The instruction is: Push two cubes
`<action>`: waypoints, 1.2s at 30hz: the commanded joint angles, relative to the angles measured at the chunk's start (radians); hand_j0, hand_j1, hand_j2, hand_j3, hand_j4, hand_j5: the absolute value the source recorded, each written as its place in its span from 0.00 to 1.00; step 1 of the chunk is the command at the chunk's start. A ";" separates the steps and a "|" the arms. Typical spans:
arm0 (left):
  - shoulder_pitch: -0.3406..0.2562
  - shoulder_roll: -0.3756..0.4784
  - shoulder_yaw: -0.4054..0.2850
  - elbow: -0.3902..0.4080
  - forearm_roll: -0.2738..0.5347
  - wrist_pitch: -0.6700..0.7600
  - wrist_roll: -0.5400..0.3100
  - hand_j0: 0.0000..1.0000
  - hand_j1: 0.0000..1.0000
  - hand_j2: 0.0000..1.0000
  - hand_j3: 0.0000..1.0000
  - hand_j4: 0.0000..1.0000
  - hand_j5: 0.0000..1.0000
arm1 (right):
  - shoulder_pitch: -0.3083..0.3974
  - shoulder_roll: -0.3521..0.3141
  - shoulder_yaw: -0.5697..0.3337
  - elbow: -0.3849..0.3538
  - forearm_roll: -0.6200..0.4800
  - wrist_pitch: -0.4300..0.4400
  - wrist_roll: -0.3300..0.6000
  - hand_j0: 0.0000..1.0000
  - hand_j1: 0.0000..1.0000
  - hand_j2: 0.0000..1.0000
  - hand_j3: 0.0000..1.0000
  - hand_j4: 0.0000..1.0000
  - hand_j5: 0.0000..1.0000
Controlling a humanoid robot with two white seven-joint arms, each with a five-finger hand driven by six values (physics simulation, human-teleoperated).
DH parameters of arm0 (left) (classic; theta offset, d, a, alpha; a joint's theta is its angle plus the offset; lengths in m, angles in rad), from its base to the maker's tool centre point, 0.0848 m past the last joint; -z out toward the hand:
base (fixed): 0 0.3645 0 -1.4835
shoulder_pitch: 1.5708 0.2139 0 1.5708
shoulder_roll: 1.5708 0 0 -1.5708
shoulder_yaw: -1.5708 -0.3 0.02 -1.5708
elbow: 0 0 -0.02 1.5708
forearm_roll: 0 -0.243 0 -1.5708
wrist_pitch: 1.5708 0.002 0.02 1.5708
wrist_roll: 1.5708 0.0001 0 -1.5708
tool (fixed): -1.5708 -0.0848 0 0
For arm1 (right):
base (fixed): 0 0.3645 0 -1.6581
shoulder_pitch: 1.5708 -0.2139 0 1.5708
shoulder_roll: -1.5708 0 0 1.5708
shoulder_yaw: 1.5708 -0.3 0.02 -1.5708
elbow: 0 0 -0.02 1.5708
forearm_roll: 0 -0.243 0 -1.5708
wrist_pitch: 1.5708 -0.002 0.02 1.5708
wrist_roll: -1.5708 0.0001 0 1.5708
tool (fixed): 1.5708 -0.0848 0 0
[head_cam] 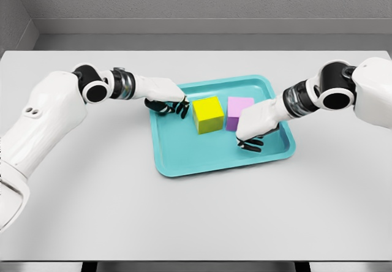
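A yellow cube (207, 114) and a pink cube (237, 112) sit side by side inside the teal tray (184, 162). The left hand (165, 98), fingers curled, holds nothing beside the yellow cube; the right hand (254, 127), also curled and empty, rests against the pink one.

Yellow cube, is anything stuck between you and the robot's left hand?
Nothing visible is. The left hand sits just left of the yellow cube inside the teal tray, with only a thin strip of bare tray floor between them. The pink cube is on the yellow cube's other side.
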 commanded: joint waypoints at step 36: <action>0.002 -0.043 -0.015 0.040 -0.012 -0.005 -0.006 0.48 0.48 0.48 0.48 0.48 0.48 | -0.037 -0.037 -0.004 0.158 0.096 -0.001 -0.002 0.15 0.15 0.15 0.15 0.15 0.15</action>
